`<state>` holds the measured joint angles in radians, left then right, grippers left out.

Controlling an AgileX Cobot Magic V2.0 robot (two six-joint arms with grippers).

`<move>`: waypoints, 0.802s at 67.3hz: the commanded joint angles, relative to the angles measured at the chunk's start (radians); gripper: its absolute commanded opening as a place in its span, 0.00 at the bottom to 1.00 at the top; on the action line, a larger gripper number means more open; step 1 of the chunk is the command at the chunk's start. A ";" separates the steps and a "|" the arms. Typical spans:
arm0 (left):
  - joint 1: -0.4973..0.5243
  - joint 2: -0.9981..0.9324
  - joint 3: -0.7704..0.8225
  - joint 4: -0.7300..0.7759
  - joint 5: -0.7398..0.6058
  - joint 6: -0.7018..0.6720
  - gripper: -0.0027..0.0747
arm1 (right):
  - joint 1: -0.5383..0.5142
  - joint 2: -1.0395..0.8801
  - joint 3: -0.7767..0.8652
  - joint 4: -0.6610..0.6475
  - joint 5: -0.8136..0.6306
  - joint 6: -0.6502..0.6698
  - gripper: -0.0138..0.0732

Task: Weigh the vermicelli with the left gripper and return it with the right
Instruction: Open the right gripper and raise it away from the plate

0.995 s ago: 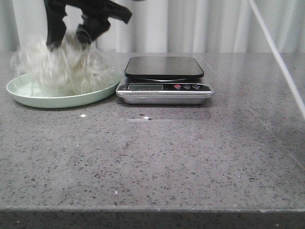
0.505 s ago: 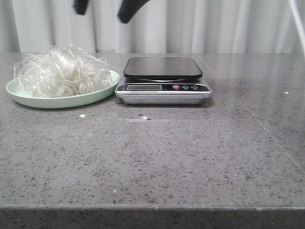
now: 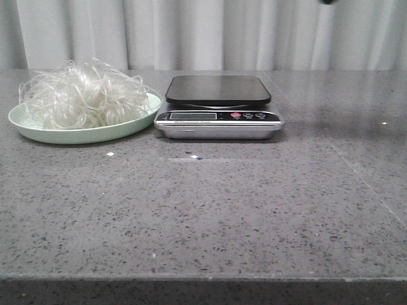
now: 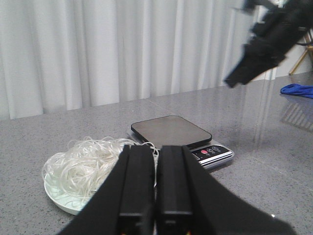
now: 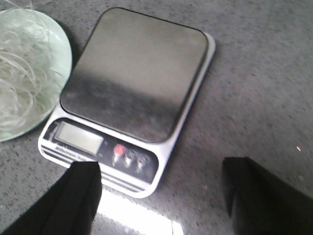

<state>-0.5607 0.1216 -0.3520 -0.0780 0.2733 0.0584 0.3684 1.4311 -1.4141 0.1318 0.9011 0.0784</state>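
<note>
The vermicelli is a fluffy white clump lying on a pale green plate at the left, beside the scale, whose black platform is bare. In the left wrist view my left gripper is shut and empty, held back from the plate, with the vermicelli and the scale beyond it. My right gripper is open and empty, high above the scale's button panel. The right arm shows raised in the air. The plate's rim and some vermicelli strands are at that view's edge.
Grey speckled table with white curtains behind. A blue cloth lies far off to the right. Small white crumbs lie on the table in front of the plate.
The right gripper was down on the vermicelli over the plate; it let go, rose and moved right, almost out of the front view. The vermicelli has settled on the plate.
</note>
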 commanded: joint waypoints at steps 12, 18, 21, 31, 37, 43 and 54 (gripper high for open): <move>-0.001 0.010 -0.025 -0.011 -0.084 -0.005 0.20 | -0.087 -0.496 0.398 -0.032 -0.243 -0.009 0.85; -0.001 0.010 -0.025 -0.011 -0.084 -0.005 0.20 | -0.087 -0.624 0.477 -0.050 -0.280 -0.009 0.85; -0.001 0.010 -0.025 -0.011 -0.084 -0.005 0.20 | -0.087 -0.704 0.523 -0.053 -0.300 -0.009 0.85; -0.001 0.010 -0.025 -0.011 -0.084 -0.005 0.20 | -0.087 -0.952 0.666 -0.102 -0.361 -0.009 0.85; -0.001 0.010 -0.025 -0.011 -0.084 -0.005 0.20 | -0.087 -1.078 0.749 -0.132 -0.393 -0.009 0.85; -0.001 0.010 -0.025 -0.011 -0.084 -0.005 0.20 | -0.087 -1.194 0.840 -0.132 -0.431 -0.009 0.85; -0.001 0.010 -0.025 -0.011 -0.085 -0.005 0.20 | -0.087 -1.356 0.975 -0.132 -0.535 -0.009 0.85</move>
<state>-0.5607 0.1216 -0.3520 -0.0780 0.2733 0.0584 0.2876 0.1359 -0.4782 0.0150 0.5124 0.0784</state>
